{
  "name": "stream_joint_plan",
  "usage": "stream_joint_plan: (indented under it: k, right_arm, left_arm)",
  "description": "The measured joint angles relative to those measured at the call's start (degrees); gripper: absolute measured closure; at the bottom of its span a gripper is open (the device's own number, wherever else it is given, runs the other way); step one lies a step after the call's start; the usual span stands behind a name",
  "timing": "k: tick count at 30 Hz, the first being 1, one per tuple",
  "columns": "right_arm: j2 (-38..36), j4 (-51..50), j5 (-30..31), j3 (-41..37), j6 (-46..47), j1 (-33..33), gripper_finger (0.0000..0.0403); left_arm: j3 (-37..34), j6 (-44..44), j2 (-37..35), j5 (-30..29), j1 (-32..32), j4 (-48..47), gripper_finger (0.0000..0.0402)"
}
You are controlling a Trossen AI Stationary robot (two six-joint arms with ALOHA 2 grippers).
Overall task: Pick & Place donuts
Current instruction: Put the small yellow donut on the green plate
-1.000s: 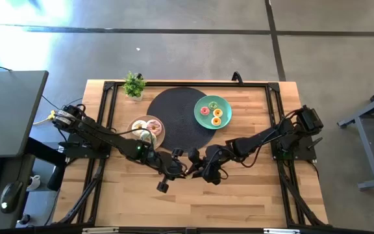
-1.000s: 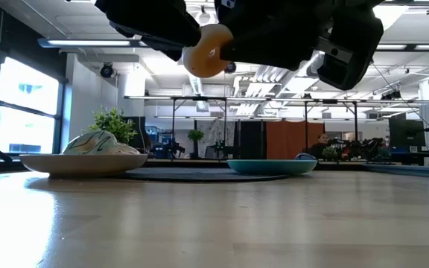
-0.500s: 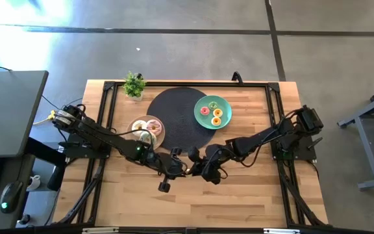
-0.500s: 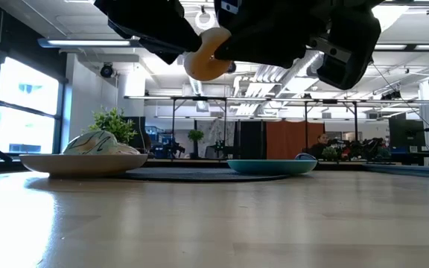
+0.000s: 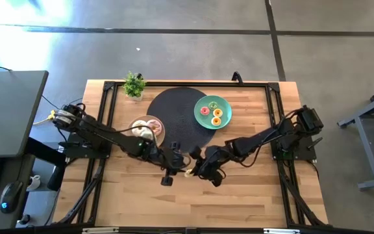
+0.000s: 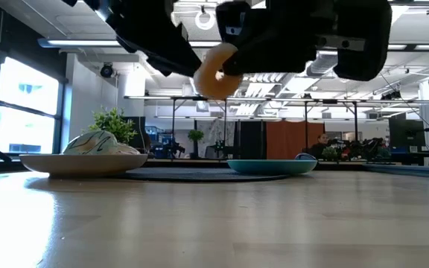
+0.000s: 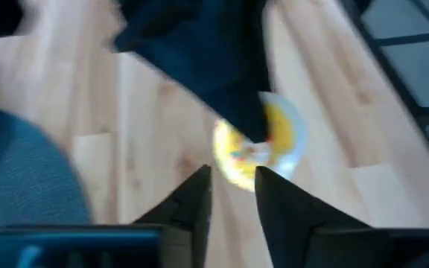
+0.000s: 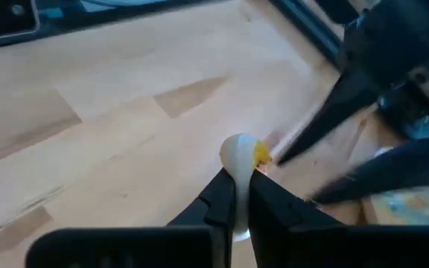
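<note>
A small donut with yellow frosting and a cream underside (image 5: pixel 188 172) hangs in the air between my two grippers, well above the table in the low view (image 6: pixel 216 63). My right gripper (image 8: pixel 243 195) is shut on it. My left gripper (image 7: pixel 233 182) is open; its fingertips stand close on either side of the donut's near edge (image 7: pixel 237 173). The right wrist view shows the left gripper's spread fingers (image 8: pixel 326 126) beside the donut. More donuts lie on the beige plate (image 5: pixel 158 138) and on the teal plate (image 5: pixel 224 105). My right gripper pinches the donut's rim (image 8: pixel 238 165) between its two fingers, the ring edge-on to the wrist view. The fingers come from the table's right, slanting down. The donut is lifted clear of the table. My left gripper: I cannot tell whether its fingertips touch the donut.
A dark round mat (image 5: pixel 174 120) lies under part of both plates at the far middle of the table. A small potted plant (image 5: pixel 134 84) stands at the far left corner. Bare wood stretches along the near side (image 5: pixel 187 205). Black frame rails run along both table sides.
The left gripper has moved a little toward the table's far side. The donut has sunk a little and tipped, and it now shows between the two grippers in the high view. It has stayed in the air throughout.
</note>
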Motion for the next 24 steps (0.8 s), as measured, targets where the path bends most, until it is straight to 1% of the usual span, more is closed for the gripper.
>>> stream_joint_plan:
  k: [1, 3, 6, 8, 10, 11, 12, 13, 14, 15, 16, 19, 21, 24]
  right_arm:
    - [0.0, -1.04, 1.81, 0.0, 1.06, 0.04, 0.0379]
    - [-0.02, -5.12, 8.54, 0.0, 2.76, 0.13, 0.0385]
    - [-0.02, -13.13, 24.11, 0.0, 2.99, -0.58, 0.0395]
    - [-0.02, -17.13, 35.89, -0.02, 3.36, -1.53, 0.0395]
    - [-0.02, -19.35, 46.68, 0.0, 5.73, -3.22, 0.0388]
    - [-0.02, -20.33, 51.08, 0.0, 6.89, -4.33, 0.0385]
    - [-0.02, -21.49, 54.14, 0.0, 8.05, -5.65, 0.0382]
    - [-0.02, -22.69, 55.91, -0.01, 9.37, -7.36, 0.0382]
    - [-0.02, -23.87, 56.43, 0.0, 10.88, -9.32, 0.0382]
    - [-0.02, -24.97, 55.55, -0.01, 12.9, -11.66, 0.0384]
    - [-0.02, -26.02, 53.32, 0.0, 15.01, -14.29, 0.0387]
    - [-0.02, -27.37, 43.89, -0.02, 20.15, -22.12, 0.0395]
    - [-0.02, -26.97, 41.01, -0.02, 20.85, -25.93, 0.0395]
    - [-0.02, -25.46, 36.38, -0.02, 18.63, -28.98, 0.0391]
  left_arm:
    - [0.0, -0.13, 0.0, -0.44, 0.13, -0.28, 0.0291]
    - [0.0, 0.08, 0.0, -2.26, 0.8, -0.39, 0.0268]
    - [0.0, 0.05, 0.0, -5.23, 0.78, -0.46, 0.0242]
    - [0.0, 0.27, 0.0, -7.37, 0.74, -1.02, 0.0232]
    - [0.0, 1.4, 0.0, -7.96, 0.74, -1.85, 0.0228]
    - [0.0, 1.78, 0.0, -7.97, 0.74, -2.39, 0.0227]
    - [0.0, 1.87, 0.0, -7.95, 0.74, -2.95, 0.0227]
    - [0.0, 1.87, 0.0, -7.93, 0.74, -3.34, 0.0227]
    - [0.0, 1.83, 0.0, -7.93, 0.74, -3.6, 0.0227]
    - [0.0, 1.8, 0.0, -7.93, 0.72, -3.78, 0.0227]
    - [0.0, 1.71, 0.0, -7.89, 0.7, -3.77, 0.0227]
    - [0.0, 1.04, 0.0, -6.89, 0.7, -3.69, 0.0227]
    - [0.0, 0.43, 0.0, -5.96, 0.69, -3.54, 0.0227]
    - [-0.03, -0.12, 0.0, -5.9, 0.65, -3.76, 0.0227]
